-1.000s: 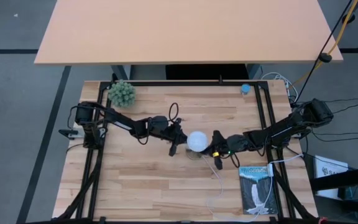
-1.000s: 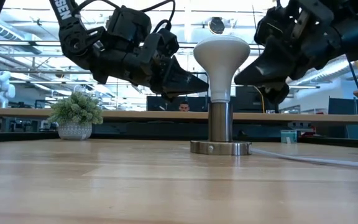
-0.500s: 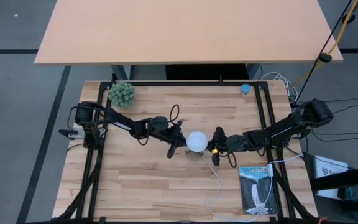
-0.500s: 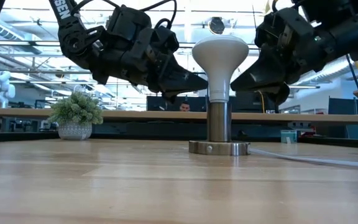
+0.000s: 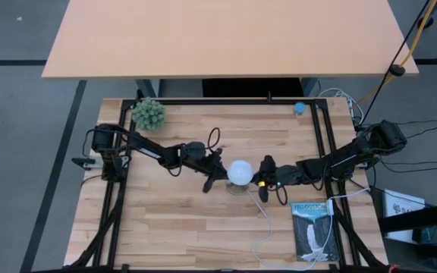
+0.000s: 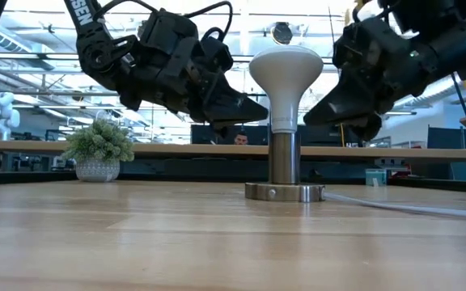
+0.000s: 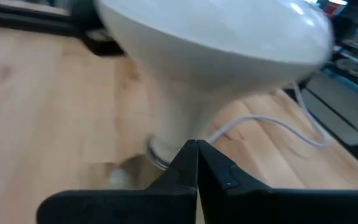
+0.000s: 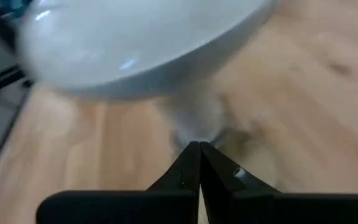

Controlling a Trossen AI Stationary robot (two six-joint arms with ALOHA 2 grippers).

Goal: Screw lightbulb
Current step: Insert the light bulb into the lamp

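The white lightbulb (image 5: 240, 171) stands upright, globe up, with its base in a metallic socket tube (image 6: 285, 158) on a round disc (image 6: 284, 192) at the table's middle. My left gripper (image 5: 223, 174) is shut, with its tip at the left side of the bulb's neck. My right gripper (image 5: 261, 176) is shut, with its tip at the right side of the neck. Both slant down toward the bulb in the low view. The wrist views show each shut tip (image 7: 191, 144) (image 8: 192, 144) right in front of the neck. My left gripper's shut fingertips meet the bulb's tapering neck (image 6: 273, 103) below the globe, coming from the table's left and slanting down. My right gripper's shut fingertips meet the neck's lower end (image 6: 301, 121) just above the socket, coming from the table's right and slanting down. The bulb stays upright in the socket.
A white cord (image 5: 268, 227) runs from the socket to the near edge. A book (image 5: 312, 230) lies at the near right, a small potted plant (image 5: 149, 114) at the far left, and a small blue object (image 5: 300, 108) at the far right.
My right gripper has turned a little beside the bulb's neck, and its tip has dropped slightly toward the socket. The bulb stays upright in the socket.
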